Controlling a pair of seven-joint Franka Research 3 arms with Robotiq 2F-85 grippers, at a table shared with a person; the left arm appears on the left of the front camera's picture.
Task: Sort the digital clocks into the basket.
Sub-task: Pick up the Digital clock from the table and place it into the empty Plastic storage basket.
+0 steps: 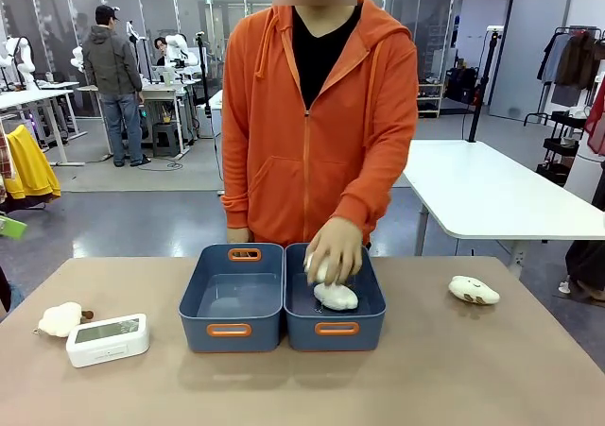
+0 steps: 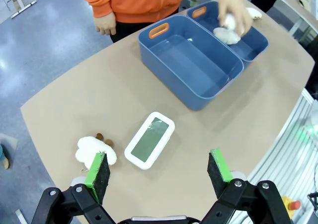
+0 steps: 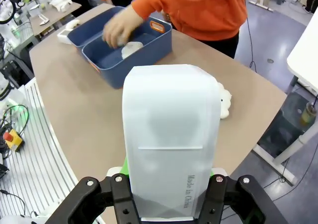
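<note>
Digital clock one (image 1: 107, 339) lies face up on the table (image 1: 454, 379), beside a plush toy (image 1: 60, 318), beneath the left gripper (image 2: 158, 157), whose fingers are spread wide. The second clock (image 3: 170, 129) is pinched in the right gripper (image 3: 169, 169), held above the table away from the left basket (image 1: 201, 337) and the right basket (image 1: 301, 337), into which a person's hand (image 1: 335, 248) reaches.

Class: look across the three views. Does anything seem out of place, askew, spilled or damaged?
Nothing is damaged or spilled. One oddity for a clock-sorting job: a cream plush toy lies in the right basket, under the person's hand.
</note>
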